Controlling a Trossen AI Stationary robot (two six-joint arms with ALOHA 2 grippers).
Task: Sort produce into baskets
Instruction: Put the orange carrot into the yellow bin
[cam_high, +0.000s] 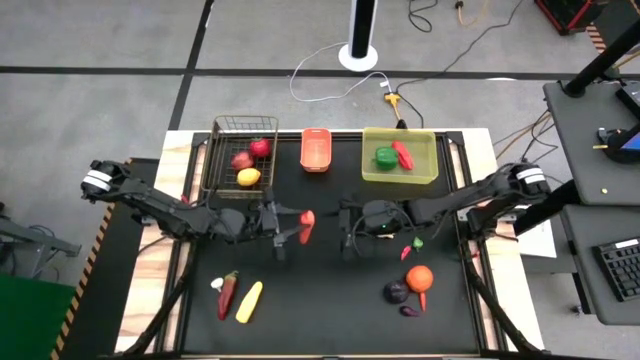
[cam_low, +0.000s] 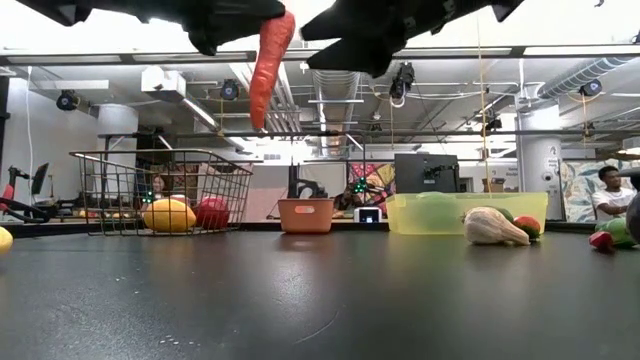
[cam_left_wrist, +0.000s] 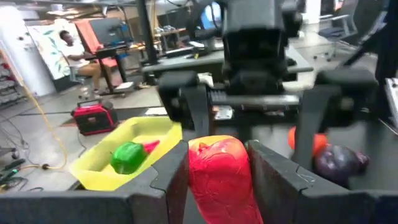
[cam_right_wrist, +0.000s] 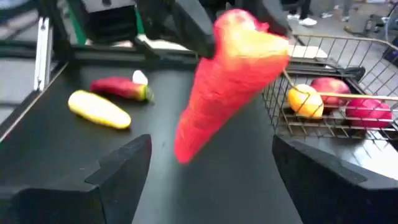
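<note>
The left gripper (cam_high: 291, 225) hangs above the mat (cam_high: 320, 300), just in front of the mesh basket (cam_high: 240, 150), its fingers (cam_left_wrist: 168, 177) clamped on the thick end of a carrot (cam_high: 306, 227) that hangs well clear of the surface in the low view. The right gripper (cam_high: 347, 222) faces it from the side away from the basket, jaws spread wide with nothing between them; the carrot tip sits in front of that gap, not touching either finger.

Between the mesh basket, the orange basket (cam_high: 316, 150) and the yellow bin (cam_high: 400, 155) the mat lies open, and a broad bare strip runs below the carrot.

Farther from the mesh basket, toward the front edge, lie a corn (cam_high: 249, 301) and a chilli (cam_high: 228, 292); an orange (cam_high: 419, 278) and an eggplant (cam_high: 396, 292) lie off to the right.

In the low view both arms are cut off at the top, and the bin's contents show only as blurred shapes.
</note>
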